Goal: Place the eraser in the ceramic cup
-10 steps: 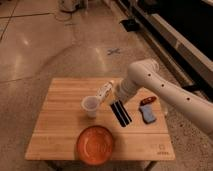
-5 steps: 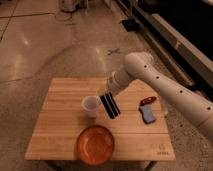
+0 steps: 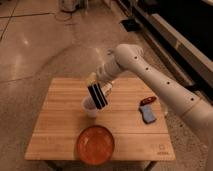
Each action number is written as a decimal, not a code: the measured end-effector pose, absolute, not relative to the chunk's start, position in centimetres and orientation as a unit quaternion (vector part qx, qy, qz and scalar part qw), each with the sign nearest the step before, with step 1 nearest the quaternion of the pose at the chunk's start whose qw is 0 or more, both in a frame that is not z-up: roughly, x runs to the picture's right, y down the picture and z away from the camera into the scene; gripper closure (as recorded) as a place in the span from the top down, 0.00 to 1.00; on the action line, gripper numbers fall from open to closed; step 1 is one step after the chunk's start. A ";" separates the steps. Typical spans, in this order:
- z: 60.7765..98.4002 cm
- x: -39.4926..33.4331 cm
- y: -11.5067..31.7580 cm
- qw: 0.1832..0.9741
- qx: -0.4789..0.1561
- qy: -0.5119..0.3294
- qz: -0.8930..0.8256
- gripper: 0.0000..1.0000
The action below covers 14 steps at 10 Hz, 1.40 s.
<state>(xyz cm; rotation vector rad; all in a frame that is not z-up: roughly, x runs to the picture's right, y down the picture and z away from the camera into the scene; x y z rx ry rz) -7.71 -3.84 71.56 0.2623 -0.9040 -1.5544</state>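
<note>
- My pincer (image 3: 96, 80) clamps the eraser (image 3: 97, 96) by its top, so it hangs lengthwise
- Its low end is over the cup (image 3: 89, 111), lined up to slide in

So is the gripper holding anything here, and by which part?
Yes. The gripper, just above the ceramic cup, holds the eraser by its upper end.

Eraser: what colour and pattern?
The eraser is black with thin pale lengthwise stripes, camera view; the gripper holds it over the ceramic cup.
</note>
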 end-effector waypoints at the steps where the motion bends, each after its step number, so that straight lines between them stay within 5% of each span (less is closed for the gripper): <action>1: 71.6 -8.5 -4.2 0.612 0.120 -0.395 -0.675 0.00; 4: 72.2 -10.7 -4.9 0.611 0.136 -0.403 -0.668 0.15; 10: 74.8 -12.0 -4.1 0.621 0.142 -0.417 -0.649 0.75; 14: 75.8 -10.7 -3.8 0.626 0.143 -0.412 -0.646 0.80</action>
